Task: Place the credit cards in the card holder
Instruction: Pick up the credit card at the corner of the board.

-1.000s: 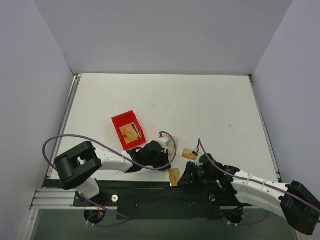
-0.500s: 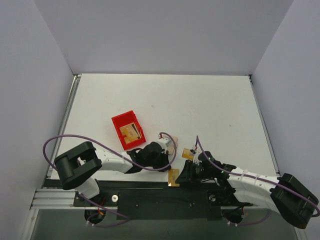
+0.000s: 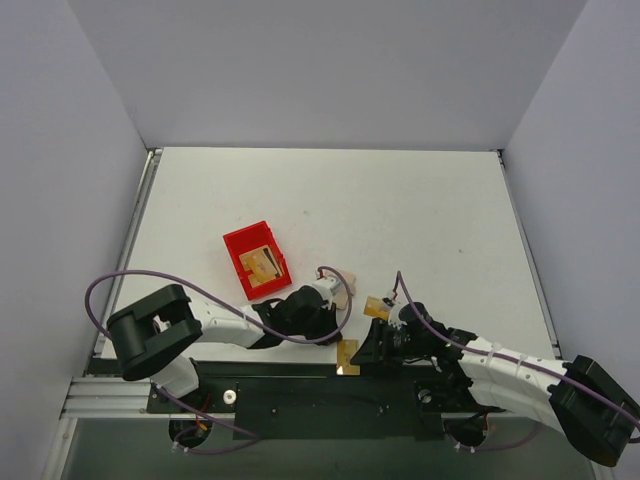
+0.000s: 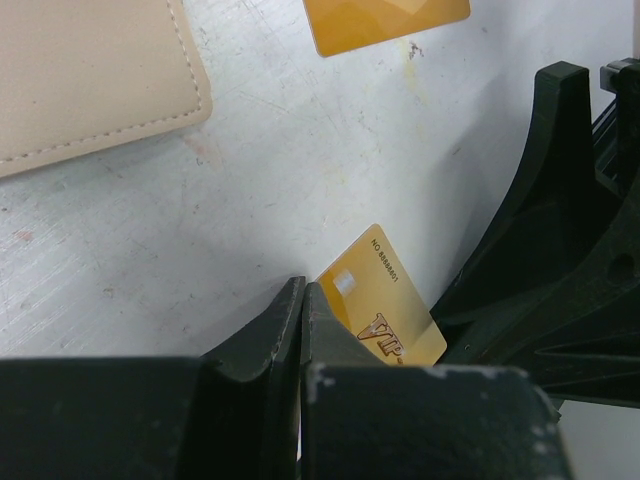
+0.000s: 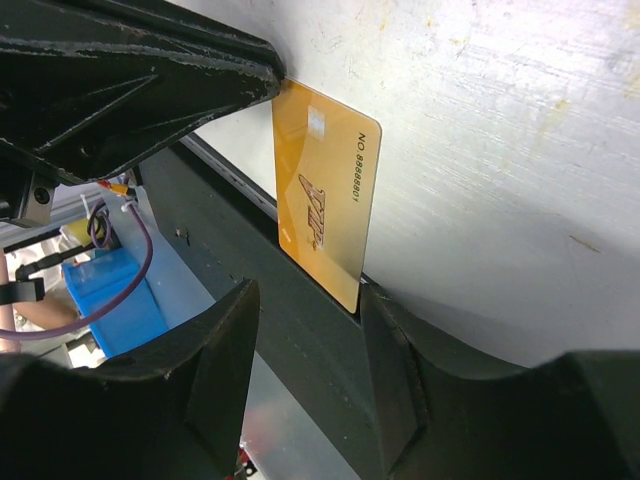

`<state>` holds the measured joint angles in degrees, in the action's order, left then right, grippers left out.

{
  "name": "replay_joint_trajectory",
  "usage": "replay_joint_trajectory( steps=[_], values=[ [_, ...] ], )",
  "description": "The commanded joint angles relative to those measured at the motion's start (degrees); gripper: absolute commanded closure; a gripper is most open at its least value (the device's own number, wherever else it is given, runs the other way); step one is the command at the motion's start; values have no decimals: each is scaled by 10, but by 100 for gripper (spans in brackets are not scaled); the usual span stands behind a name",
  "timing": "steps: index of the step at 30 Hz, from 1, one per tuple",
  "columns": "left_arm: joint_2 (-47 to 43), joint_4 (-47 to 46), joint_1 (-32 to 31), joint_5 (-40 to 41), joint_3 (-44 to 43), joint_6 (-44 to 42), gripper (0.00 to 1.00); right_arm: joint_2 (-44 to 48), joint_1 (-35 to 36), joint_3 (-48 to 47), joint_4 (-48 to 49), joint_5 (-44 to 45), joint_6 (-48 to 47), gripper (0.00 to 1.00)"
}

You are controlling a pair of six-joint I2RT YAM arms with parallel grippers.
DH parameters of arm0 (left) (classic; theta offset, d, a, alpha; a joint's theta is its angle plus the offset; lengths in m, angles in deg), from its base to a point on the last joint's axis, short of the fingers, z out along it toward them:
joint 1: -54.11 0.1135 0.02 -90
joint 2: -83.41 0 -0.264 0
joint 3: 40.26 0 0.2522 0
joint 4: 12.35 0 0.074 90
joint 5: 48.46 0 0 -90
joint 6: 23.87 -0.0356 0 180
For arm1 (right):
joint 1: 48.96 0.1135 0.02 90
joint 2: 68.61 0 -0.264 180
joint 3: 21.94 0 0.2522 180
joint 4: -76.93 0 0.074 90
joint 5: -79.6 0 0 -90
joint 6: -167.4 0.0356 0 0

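I am judging that the card (image 5: 325, 190) is in danger of sliding off the worktop (image 3: 420, 220). It is hanging over the near edge at 6 o'clock, and my left tool (image 4: 300, 298), pinched shut and empty, is touching its inner corner. My right tool (image 5: 305, 298) is standing half wide around its outer end, not clamping. The card is showing gold, glossy and thin, with "VIP" printed. The holder (image 3: 343, 285) is lying at 12 o'clock from it.

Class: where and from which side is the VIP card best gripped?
By its overhanging end, from the near side: the VIP card lies flat and thin, but that end juts past the table edge, probably leaving finger room beneath.
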<state>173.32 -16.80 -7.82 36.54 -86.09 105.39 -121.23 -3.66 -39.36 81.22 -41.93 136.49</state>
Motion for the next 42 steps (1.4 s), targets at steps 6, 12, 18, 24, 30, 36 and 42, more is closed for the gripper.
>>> replay_joint_trajectory(
  steps=[6, 12, 18, 24, 30, 36, 42],
  values=[
    [-20, 21, -7, 12, 19, 8, 96, -6, -10, 33, -42, 53, -16, 58],
    [-26, 27, -7, 19, 23, 13, 97, 6, -7, 33, -67, 46, -21, 58],
    [-25, 28, -7, 21, 18, 13, 97, 23, 8, 33, -86, 63, -18, 59],
    [-21, 34, -7, 19, 18, 13, 97, -3, 20, 33, -54, 73, -8, 59],
    [-26, 40, -8, 19, 19, 13, 97, -72, 25, 30, 0, 68, -12, 59],
    [-33, 46, -8, 22, 24, 15, 98, -122, 25, 19, 41, 66, -17, 62],
    [-32, 45, -8, 23, 22, 14, 98, -131, 24, 16, 41, 71, -20, 75]
  ],
)
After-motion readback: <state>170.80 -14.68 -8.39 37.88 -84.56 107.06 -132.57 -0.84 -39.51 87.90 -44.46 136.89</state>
